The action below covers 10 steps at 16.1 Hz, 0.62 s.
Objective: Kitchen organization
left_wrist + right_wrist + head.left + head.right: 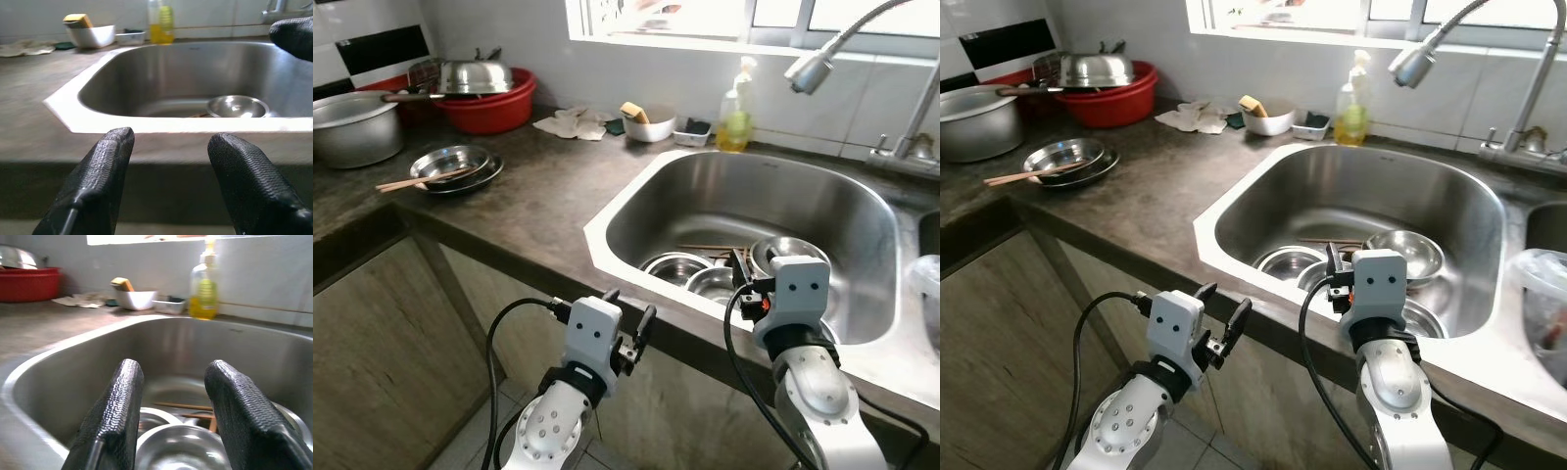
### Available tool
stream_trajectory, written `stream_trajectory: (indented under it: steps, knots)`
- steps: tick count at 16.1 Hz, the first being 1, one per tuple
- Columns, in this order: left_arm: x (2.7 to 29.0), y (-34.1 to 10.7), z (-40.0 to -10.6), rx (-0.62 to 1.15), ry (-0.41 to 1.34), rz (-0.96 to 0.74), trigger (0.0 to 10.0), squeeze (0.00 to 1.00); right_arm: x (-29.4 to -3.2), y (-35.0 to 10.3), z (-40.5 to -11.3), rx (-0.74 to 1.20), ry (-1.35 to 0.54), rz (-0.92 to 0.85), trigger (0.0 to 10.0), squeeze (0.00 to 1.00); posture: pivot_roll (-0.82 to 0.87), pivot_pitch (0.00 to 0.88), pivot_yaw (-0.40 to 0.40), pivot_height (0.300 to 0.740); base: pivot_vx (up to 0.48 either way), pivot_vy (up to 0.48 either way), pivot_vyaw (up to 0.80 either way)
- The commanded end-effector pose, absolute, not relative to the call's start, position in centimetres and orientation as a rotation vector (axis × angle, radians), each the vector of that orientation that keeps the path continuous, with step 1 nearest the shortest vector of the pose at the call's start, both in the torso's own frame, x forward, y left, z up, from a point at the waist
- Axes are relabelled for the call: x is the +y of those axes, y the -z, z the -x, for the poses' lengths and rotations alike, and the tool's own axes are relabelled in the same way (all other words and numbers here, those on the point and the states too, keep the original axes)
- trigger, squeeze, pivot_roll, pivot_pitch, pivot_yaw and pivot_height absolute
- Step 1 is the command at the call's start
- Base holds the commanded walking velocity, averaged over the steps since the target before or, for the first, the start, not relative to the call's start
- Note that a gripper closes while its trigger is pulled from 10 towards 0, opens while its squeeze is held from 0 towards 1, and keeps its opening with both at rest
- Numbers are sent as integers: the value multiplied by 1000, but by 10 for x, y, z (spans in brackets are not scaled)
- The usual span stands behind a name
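R end effector (168, 426) was open, empty, over sink (636, 201) front rim, above steel bowls (710, 282) and chopsticks (705, 249) in basin. L end effector (628, 325) open, empty, below surface (538, 186) edge, short of sink.

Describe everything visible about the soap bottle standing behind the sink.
The soap bottle is a clear plastic dispenser with a white pump head on top and yellow-green liquid filling its lower part; the upper part looks empty. A label seems to sit on its front, too small to read. It stands upright on the dark countertop against the tiled wall, below the window, just behind the back rim of the steel sink. A small dish sits close beside it; contact between them cannot be told. Neither gripper touches it.
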State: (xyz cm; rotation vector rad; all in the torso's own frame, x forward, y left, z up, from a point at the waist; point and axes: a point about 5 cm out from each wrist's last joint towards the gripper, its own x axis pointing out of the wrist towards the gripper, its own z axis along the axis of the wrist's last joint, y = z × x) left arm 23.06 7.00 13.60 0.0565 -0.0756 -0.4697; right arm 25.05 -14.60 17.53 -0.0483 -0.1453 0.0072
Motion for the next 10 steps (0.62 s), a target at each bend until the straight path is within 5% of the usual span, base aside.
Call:
stream_trajectory:
  steps: [1,10]
  knots:
    - [72,-136,-230,-74,468,-60,10000,0,-141,-179,-251,-151,-23,38,10000,0,-39,32,24,740,0,442,0]
    - [72,-136,-229,-69,469,-63,10000,0,-137,-180,-252,-153,-38,23,10000,0,-37,34,25,740,0,439,0]
